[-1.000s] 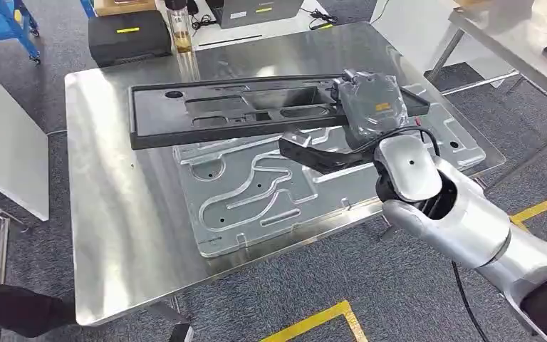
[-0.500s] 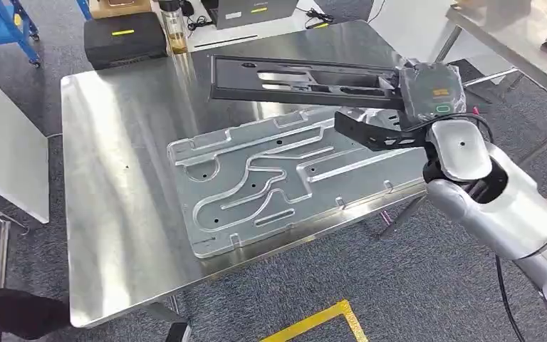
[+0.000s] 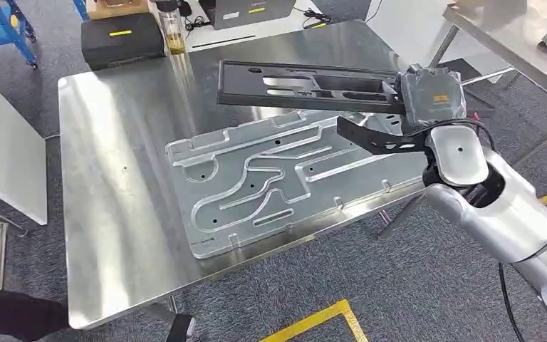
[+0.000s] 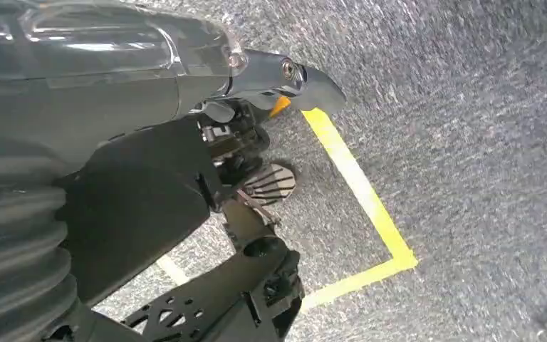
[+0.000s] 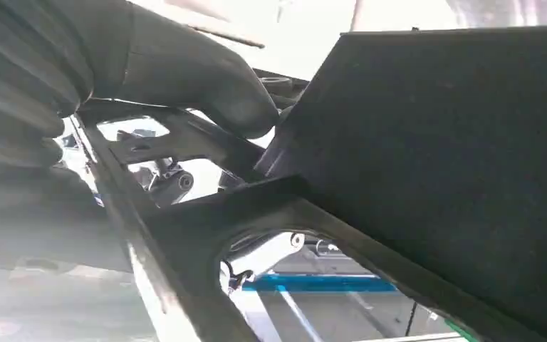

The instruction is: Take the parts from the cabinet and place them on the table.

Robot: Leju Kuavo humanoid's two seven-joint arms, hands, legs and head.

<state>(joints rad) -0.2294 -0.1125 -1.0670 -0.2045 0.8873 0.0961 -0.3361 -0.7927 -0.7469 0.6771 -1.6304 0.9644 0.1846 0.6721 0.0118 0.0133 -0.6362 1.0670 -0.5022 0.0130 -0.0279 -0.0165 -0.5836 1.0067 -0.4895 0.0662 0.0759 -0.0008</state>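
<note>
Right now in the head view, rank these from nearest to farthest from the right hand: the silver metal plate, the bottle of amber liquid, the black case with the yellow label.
From the right hand, which holds the black panel:
1. Silver metal plate, lying on the table just below and left of the hand.
2. Bottle of amber liquid, at the table's far edge.
3. Black case, beyond the far left corner.

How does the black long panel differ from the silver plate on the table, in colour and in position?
The black panel is dark and matte; the silver plate is shiny metal. The panel is held at one end by the right hand, while the plate lies flat on the table. Both are flat parts with cut-outs or grooves.
</note>
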